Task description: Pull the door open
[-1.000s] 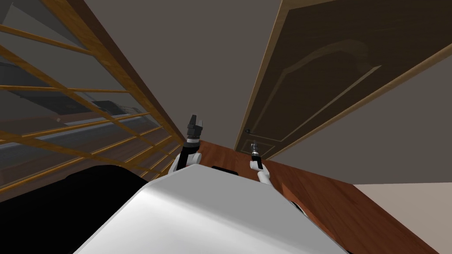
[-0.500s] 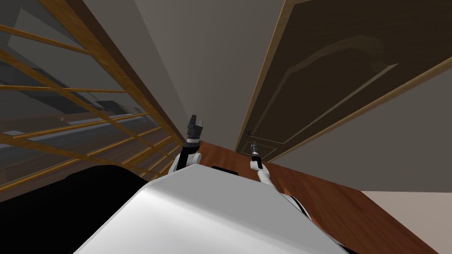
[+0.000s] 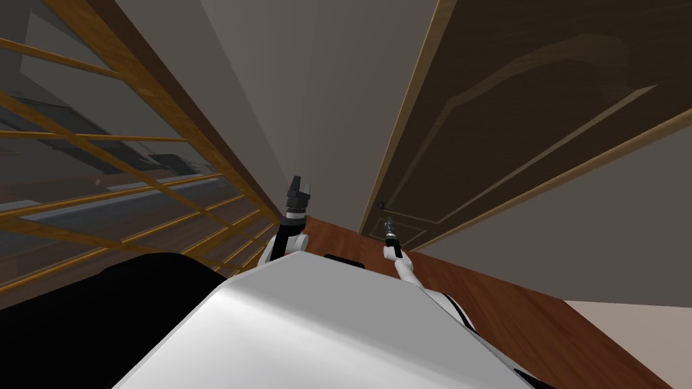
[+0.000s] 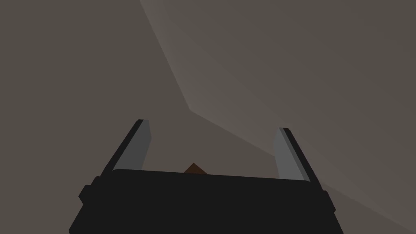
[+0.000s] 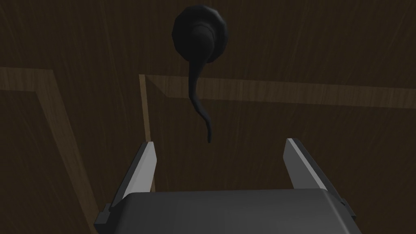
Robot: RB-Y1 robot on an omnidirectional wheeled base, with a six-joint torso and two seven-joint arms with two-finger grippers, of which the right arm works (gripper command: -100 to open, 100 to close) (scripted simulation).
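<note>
The dark wooden door [image 3: 540, 101] takes up the upper right of the head view, and its small black handle [image 3: 380, 204] sits just right of the picture's centre, directly above the right gripper [image 3: 388, 225]. In the right wrist view that gripper's fingers [image 5: 148, 162] stand wide apart and empty, pointing at the door, and the handle's thin curved lever ends between them, just beyond the tips and not touching. The left gripper [image 3: 299, 189], at the centre of the head view beside a wooden lattice [image 3: 101, 135], is also spread wide and holds nothing.
</note>
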